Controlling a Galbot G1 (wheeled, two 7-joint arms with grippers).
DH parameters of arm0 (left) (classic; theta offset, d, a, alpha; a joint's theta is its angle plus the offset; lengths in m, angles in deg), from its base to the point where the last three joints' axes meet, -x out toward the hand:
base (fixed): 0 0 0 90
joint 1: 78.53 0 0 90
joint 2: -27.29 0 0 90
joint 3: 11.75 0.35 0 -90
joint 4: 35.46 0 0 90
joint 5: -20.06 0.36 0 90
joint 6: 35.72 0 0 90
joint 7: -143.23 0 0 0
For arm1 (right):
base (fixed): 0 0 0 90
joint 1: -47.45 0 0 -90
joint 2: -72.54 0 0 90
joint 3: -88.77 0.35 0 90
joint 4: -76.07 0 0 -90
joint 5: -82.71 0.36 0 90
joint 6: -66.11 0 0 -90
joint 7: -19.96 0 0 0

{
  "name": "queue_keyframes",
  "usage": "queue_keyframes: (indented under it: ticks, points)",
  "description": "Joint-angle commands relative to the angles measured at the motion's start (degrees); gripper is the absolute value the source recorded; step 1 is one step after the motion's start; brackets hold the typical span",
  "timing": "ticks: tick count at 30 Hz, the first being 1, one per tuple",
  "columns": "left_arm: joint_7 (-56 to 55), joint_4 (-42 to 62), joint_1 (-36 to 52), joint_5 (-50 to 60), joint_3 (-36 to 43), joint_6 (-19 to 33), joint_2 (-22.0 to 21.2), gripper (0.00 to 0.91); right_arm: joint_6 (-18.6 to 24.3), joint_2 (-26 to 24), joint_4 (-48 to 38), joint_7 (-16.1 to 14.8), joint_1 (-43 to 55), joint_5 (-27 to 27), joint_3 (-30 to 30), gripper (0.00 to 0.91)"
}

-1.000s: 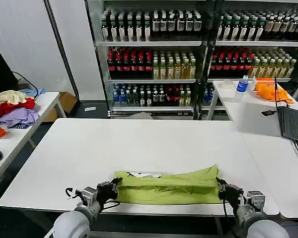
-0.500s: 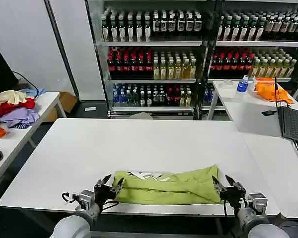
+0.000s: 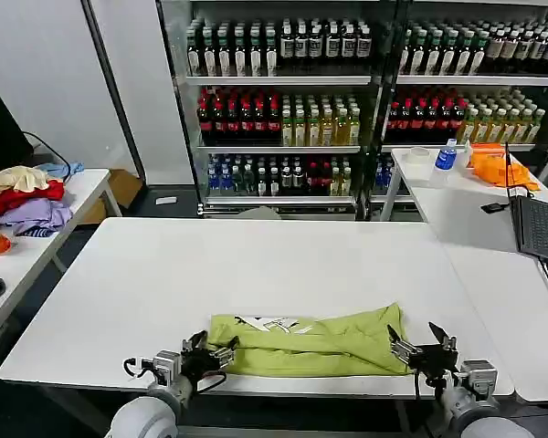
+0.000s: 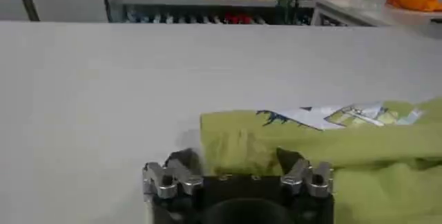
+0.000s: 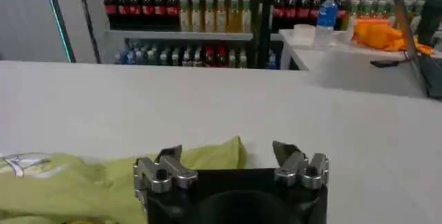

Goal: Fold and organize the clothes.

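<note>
The left gripper has its fingers spread, one finger over the lime shirt edge, the other on the bare white table. A printed white patch shows on the shirt at the gripper's one o'clock.

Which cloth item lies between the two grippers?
The lime T-shirt on the front table, between left gripper and right gripper; other cloths sit on side tables.

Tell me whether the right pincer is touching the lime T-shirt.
Apart. In the head view the right pincer, jaws open, hovers over the right end of the lime T-shirt, with open air between them.
</note>
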Motion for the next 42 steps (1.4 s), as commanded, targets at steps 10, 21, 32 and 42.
queue_keyframes:
  ticks: [10,21,32,42]
  points:
    - [2.4,0.1,-1.1,-8.2,-2.2,-1.8,1.5,0.02,0.5,-2.7,-1.2,0.3,2.0,1.9,0.7,0.907]
    - [3.3,2.1,-0.4,-15.2,-11.6,-2.5,5.3,0.02,1.7,-4.3,-3.4,0.3,3.7,2.6,0.5,0.907]
    - [3.5,5.8,0.9,-20.9,-23.7,-2.7,11.8,0.02,2.1,-6.2,-5.8,0.5,8.0,4.7,-0.9,0.907]
    - [3.6,5.9,2.8,-28.4,-28.7,-2.7,13.9,0.02,2.2,-8.2,-7.3,0.5,10.7,6.2,-1.9,0.907]
